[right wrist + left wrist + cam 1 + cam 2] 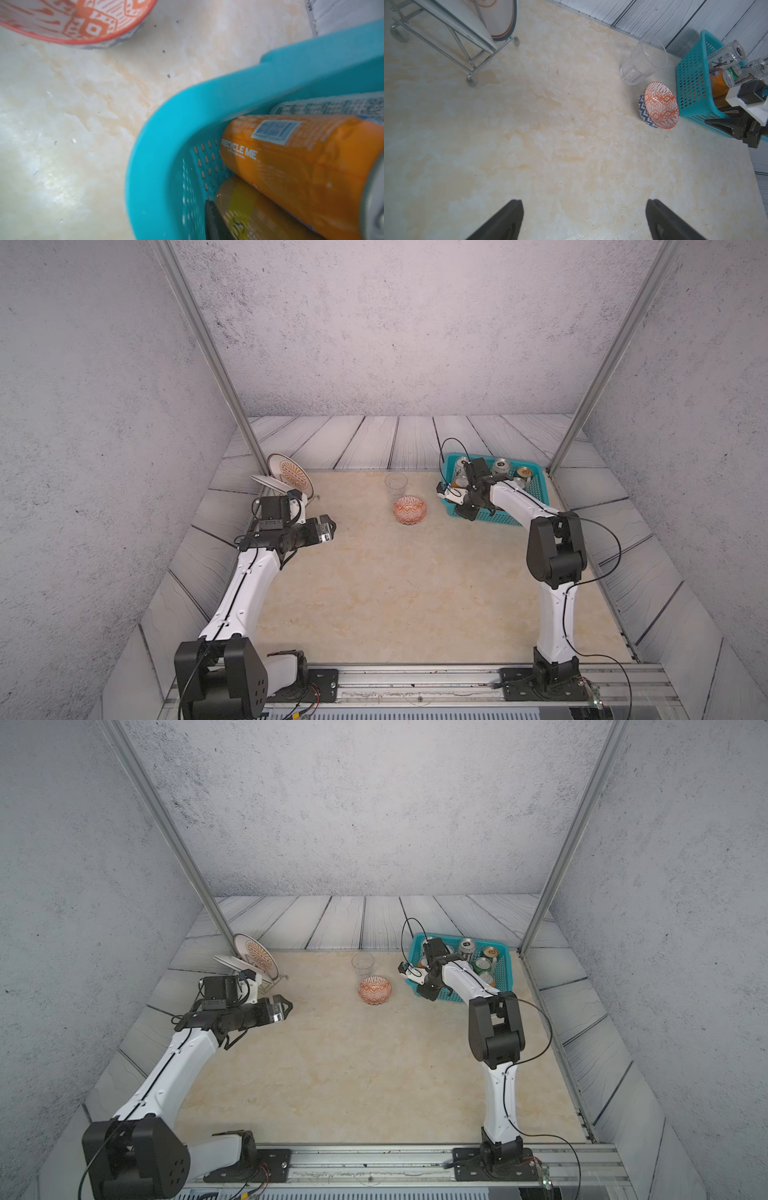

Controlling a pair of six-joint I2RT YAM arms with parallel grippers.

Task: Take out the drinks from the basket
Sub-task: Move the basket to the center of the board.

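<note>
Down in basket (pixel 187 97), orange can (pixel 249 207) beside one right finger (pixel 214 222), grip unclear; left fingers (pixel 508 220) wide apart.

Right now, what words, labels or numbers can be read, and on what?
"RECYCLE ME": on the orange can in the teal basket.
Barcode digits on that can: too blurred.
Fine print on the silver-white can: too blurred.
Script on the yellow-orange can beside it: cut off, unreadable.

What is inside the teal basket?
The basket holds a silver-white can, a gold-topped can and an orange can. The right arm covers others, so no full count.
</note>
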